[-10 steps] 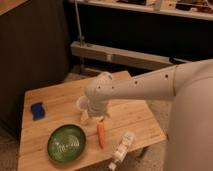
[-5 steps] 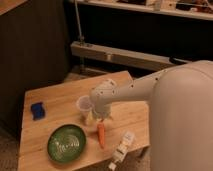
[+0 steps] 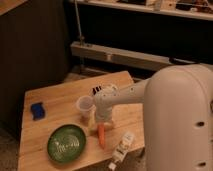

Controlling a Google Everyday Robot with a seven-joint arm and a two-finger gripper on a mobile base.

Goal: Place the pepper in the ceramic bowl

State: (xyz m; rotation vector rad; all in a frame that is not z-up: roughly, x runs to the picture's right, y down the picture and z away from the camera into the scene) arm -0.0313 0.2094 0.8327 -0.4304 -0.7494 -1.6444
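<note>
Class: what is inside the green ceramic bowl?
Only pale markings show inside the ceramic bowl; nothing covers it. The pepper lies beside it, with the gripper at its upper end.

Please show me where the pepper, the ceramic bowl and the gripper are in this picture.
pepper [image 3: 101, 136]: camera view, middle of its orange body.
ceramic bowl [image 3: 50, 142]: camera view, left part of its green rim.
gripper [image 3: 103, 123]: camera view, its lower end, just above the pepper's top.

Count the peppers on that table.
1. The pepper lies between the ceramic bowl and the white bottle, just below the gripper in the picture. The arm could hide another.
</note>
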